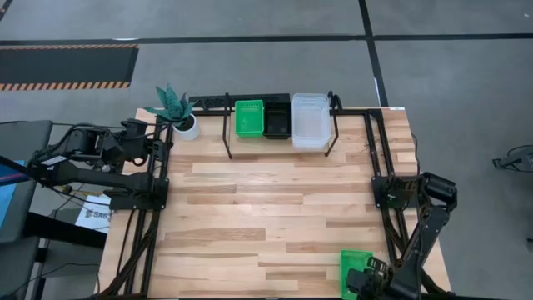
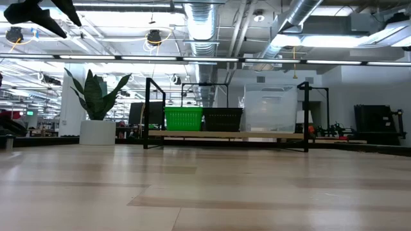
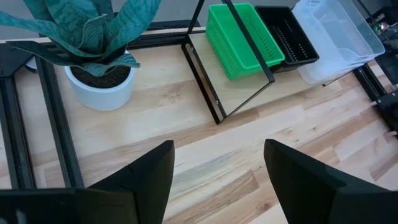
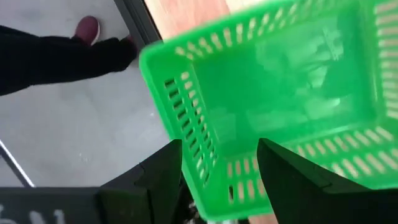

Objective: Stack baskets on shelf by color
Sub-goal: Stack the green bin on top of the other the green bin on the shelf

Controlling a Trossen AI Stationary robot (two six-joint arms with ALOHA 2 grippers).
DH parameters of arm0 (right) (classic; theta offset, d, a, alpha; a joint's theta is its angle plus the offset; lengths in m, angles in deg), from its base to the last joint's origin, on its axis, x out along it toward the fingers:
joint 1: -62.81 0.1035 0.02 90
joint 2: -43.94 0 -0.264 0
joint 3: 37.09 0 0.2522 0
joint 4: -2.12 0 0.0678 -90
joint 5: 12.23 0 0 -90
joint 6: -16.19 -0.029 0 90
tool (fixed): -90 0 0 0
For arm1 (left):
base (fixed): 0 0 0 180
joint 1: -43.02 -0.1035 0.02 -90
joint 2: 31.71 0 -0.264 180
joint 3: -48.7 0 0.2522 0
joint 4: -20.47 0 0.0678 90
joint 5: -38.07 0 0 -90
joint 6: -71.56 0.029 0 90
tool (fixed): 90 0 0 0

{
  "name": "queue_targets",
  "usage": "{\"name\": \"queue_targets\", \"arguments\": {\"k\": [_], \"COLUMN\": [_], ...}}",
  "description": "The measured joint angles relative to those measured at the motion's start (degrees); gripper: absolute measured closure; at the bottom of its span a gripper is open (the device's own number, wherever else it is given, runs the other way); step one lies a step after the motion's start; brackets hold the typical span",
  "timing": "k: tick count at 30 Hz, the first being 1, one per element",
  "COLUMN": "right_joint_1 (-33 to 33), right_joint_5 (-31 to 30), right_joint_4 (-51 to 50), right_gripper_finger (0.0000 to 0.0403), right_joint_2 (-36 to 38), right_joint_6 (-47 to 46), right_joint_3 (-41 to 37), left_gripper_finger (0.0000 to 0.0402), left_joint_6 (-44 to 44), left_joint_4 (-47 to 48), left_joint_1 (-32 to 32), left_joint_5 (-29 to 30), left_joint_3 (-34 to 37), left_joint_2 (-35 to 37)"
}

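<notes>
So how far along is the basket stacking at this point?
Done: green, black and clear baskets sit side by side on the shelf; how many are in each stack can't be told. In hand: the right gripper is at the rim of another green basket at the table's near edge, jaws open. Left: carrying it to the green stack. The left gripper waits near the plant pot.

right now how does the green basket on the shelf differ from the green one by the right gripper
The shelf basket sits at the table's far edge on the shelf, beside a black basket, with no gripper near. The near basket lies at the table's near edge, its wall between the right gripper's open fingers. Both are bright green with slotted sides.
</notes>
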Motion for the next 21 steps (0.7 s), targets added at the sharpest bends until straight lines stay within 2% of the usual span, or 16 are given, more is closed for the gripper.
{"name": "queue_targets", "arguments": {"k": [8, 21], "right_joint_1": [-1.12, -1.02], "right_joint_5": [-1.44, -2.67], "right_joint_4": [2.28, 5.27], "right_gripper_finger": [0.0173, 0.0173], "right_joint_2": [0.0, 0.02], "right_joint_6": [7.9, 9.21], "right_joint_3": [0.0, -0.96], "left_gripper_finger": [0.0166, 0.0166], "left_joint_6": [0.02, 2.84], "left_joint_4": [0.02, 0.11], "left_joint_1": [0.0, 0.0], "left_joint_5": [-0.02, -0.07], "left_joint_3": [0.01, -0.01], "left_joint_2": [0.0, 0.0]}}
